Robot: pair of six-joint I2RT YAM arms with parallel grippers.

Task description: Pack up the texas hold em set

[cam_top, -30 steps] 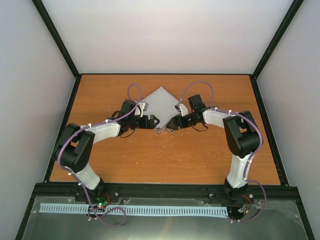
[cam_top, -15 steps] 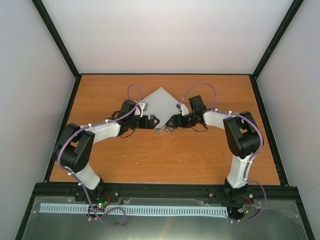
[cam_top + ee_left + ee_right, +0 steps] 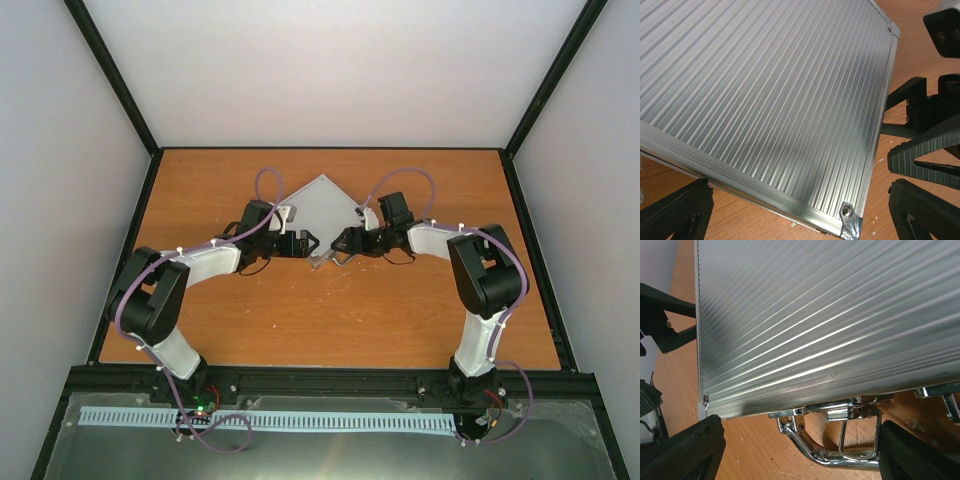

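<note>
The silver ribbed case of the texas hold em set lies shut on the wooden table, turned like a diamond; its contents are hidden. My left gripper is open at the case's near-left edge, its fingers spread either side of the near corner of the lid. My right gripper is open at the near-right edge. Between its fingers lie the chrome handle and a wire latch loop, below the lid.
The wooden table is bounded by a black frame and white walls. The two grippers face each other closely at the case's near corner; the right gripper shows in the left wrist view, and the left gripper in the right wrist view.
My right gripper has crept a little to the left along the case's near-right edge, toward the near corner. The left arm and the case have not moved.
</note>
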